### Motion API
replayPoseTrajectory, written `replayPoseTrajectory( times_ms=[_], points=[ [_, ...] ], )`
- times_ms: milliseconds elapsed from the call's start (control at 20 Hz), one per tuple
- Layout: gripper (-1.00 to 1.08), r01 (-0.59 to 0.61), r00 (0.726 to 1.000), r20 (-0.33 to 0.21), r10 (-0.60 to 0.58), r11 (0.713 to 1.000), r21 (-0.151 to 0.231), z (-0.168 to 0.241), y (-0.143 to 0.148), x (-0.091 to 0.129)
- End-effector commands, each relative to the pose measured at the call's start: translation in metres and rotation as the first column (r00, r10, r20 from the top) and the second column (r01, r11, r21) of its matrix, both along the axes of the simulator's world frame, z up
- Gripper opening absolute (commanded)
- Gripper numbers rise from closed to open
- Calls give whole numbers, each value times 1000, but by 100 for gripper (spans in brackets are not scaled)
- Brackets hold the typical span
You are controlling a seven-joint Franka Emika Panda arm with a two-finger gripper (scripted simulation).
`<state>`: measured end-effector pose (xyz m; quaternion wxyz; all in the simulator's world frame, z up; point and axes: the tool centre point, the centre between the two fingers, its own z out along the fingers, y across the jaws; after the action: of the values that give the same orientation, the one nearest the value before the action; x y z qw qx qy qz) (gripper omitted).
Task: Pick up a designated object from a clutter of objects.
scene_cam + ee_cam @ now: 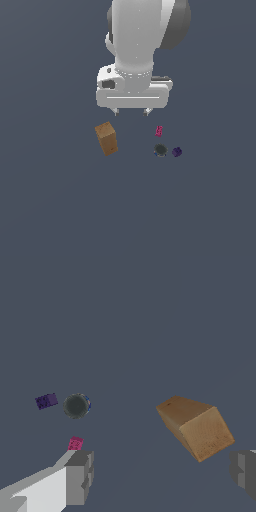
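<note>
Hovering above the tabletop [50,200] with claw [131,112] fingers spread apart and gripping nothing, between brown box [106,138] and magenta block [159,131], which lies near dark round object [160,150] and purple object [177,152].

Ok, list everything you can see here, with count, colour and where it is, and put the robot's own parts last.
box: one, tan-brown, on the exterior view's left, apart from the rest.
pink block: one, magenta, tiny, on the exterior view's right, just above the round object in that view.
round object: one, dark greenish, below the pink block in that view.
purple object: one, purple, small, beside the round object on its right in that view.
floor: one, dark grey-blue, under everything.
gripper: one, white with grey fingers, open, holding nothing, raised above the objects.
</note>
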<state>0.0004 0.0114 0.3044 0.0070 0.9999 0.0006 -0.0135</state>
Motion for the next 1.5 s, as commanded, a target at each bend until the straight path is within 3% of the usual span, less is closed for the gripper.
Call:
replayPoseTrajectory(
  times_ms=[0, 400, 750, 1450],
  points=[
    [100, 0, 1000, 0, 0, 1000, 0, 0, 0, 0],
    [100, -19, 999, 43, 19, 1000, 4, 17, 1, 6],
    [100, -13, 999, 42, 13, 1000, 3, 11, 4, 5],
    [100, 70, 997, 42, -69, 998, -10, -66, 53, -10]
  ],
)
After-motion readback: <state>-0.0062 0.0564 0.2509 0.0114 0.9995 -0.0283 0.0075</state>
